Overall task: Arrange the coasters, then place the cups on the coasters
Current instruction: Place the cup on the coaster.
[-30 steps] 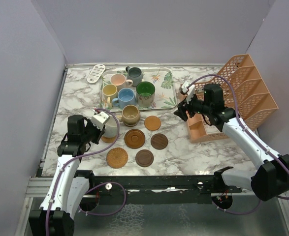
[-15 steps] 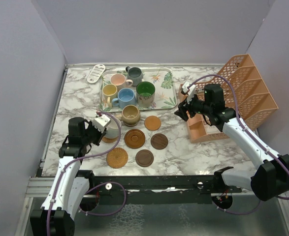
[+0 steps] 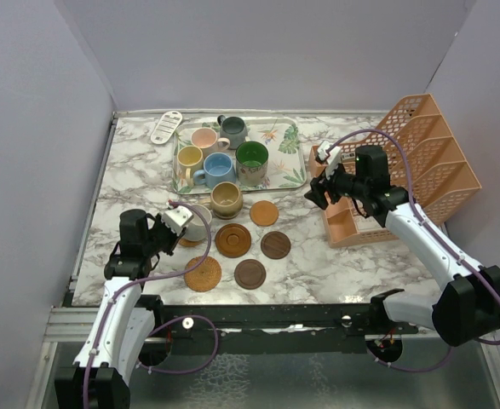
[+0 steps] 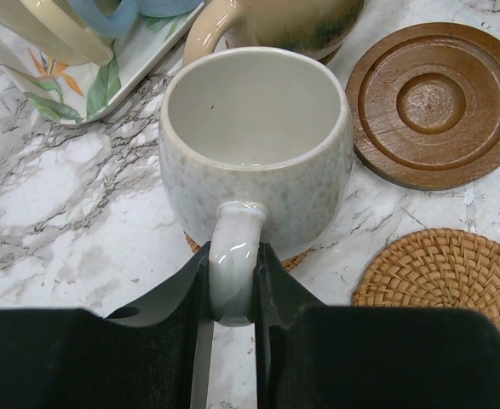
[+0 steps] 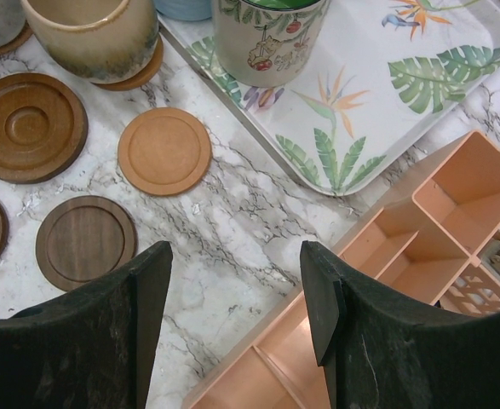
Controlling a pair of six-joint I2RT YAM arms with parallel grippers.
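Observation:
My left gripper (image 3: pixel 178 225) (image 4: pixel 232 257) is shut on the handle of a cream-white cup (image 3: pixel 195 223) (image 4: pixel 258 145). The cup is upright over a woven coaster (image 4: pixel 299 258) that peeks out beneath it; I cannot tell whether they touch. A tan cup (image 3: pixel 226 198) (image 5: pixel 92 34) stands on another coaster. Free coasters lie nearby: light tan (image 3: pixel 264 213) (image 5: pixel 164 150), ringed brown (image 3: pixel 232 239) (image 4: pixel 433 102), two dark (image 3: pixel 275 244) (image 3: pixel 250 273) and woven (image 3: pixel 203 273) (image 4: pixel 441 281). Several cups stand on the tray, among them pink (image 3: pixel 205 138) and green-inside (image 3: pixel 252 160). My right gripper (image 3: pixel 314 194) (image 5: pixel 235 266) hangs open and empty.
The leaf-patterned tray (image 3: pixel 288 149) (image 5: pixel 420 128) lies at the back centre. An orange mesh file rack (image 3: pixel 411 162) (image 5: pixel 454 200) stands right of my right gripper. A white slotted object (image 3: pixel 166 126) lies at the back left. Grey walls close in both sides.
My left gripper has carried the cream-white cup a little nearer and lower, over the woven coaster. The right arm has barely moved.

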